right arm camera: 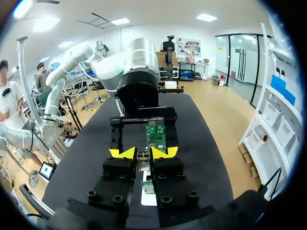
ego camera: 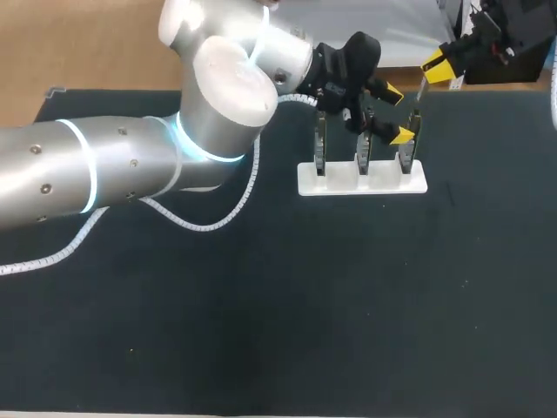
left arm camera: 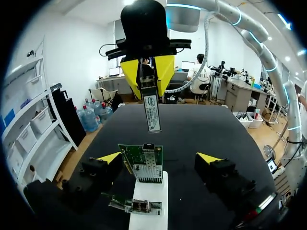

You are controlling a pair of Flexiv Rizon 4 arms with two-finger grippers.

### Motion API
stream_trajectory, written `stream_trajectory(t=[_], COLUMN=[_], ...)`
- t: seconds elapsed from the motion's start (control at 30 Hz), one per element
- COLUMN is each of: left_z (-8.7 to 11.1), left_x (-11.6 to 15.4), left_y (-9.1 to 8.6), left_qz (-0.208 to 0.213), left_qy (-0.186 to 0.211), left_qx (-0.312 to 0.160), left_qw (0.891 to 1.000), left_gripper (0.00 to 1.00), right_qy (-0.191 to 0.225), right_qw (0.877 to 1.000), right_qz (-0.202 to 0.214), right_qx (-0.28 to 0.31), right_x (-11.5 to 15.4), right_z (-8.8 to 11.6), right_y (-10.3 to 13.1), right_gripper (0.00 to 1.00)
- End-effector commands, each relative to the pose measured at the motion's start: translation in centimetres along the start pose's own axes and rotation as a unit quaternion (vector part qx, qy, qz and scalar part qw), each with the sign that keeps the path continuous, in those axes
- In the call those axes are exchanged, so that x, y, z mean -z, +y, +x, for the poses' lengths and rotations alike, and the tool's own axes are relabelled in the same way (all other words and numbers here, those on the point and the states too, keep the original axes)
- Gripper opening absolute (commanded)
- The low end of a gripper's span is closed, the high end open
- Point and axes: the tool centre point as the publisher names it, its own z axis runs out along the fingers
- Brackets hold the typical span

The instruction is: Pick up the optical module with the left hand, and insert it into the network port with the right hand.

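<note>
The optical module [left arm camera: 152,108], a slim silver bar, hangs downward from my right gripper [left arm camera: 146,76], which is shut on its top end. In the right wrist view the module [right arm camera: 143,155] sits pinched between that gripper's [right arm camera: 144,152] yellow tips. Below and ahead of it a green network card [left arm camera: 142,160] with a metal port stands upright on a white stand [left arm camera: 148,201]. My left gripper [left arm camera: 159,158] is open, its fingers straddling the card without touching it. In the head view the left gripper [ego camera: 397,113] hovers over the stand [ego camera: 339,183] and the right gripper [ego camera: 439,65] is at the back right.
The stand holds three upright boards in a row [ego camera: 363,157]; a lower one [left arm camera: 134,206] lies nearest the left wrist. The left arm's thick body [ego camera: 130,157] and its white cable [ego camera: 200,222] cross the left half of the dark table.
</note>
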Motion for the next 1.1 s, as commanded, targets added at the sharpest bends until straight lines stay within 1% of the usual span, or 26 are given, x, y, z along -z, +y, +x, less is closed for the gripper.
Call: stream_trajectory(t=[0.03, 0.63, 0.73, 0.83, 1.1], left_z=[-0.03, 0.2, 0.26, 0.26, 0.26], left_x=[-0.06, -0.44, -0.55, -0.55, -0.55], left_y=[0.51, 0.53, 0.44, 0.44, 0.44], left_qz=[0.003, 0.014, 0.015, 0.015, 0.015], left_qy=[0.026, 0.034, 0.047, 0.047, 0.047], left_qx=[0.004, 0.008, 0.003, 0.003, 0.003], left_qw=[1.0, 0.999, 0.999, 0.999, 0.999], left_gripper=[1.0, 1.0, 1.0, 1.0, 1.0], right_qy=[0.0, -0.003, -0.004, -0.006, 0.005], right_qw=[1.0, 1.0, 1.0, 1.0, 1.0], right_qz=[0.002, 0.0, 0.0, 0.002, -0.004], right_qx=[0.001, 0.0, 0.0, 0.004, 0.009], right_x=[0.02, 0.02, 0.04, 0.07, -0.19], right_z=[0.01, 0.11, 0.16, 0.15, 0.24], right_y=[0.11, -0.14, -0.16, -0.18, -0.33], right_gripper=[0.0, 0.0, 0.0, 0.0, 0.0])
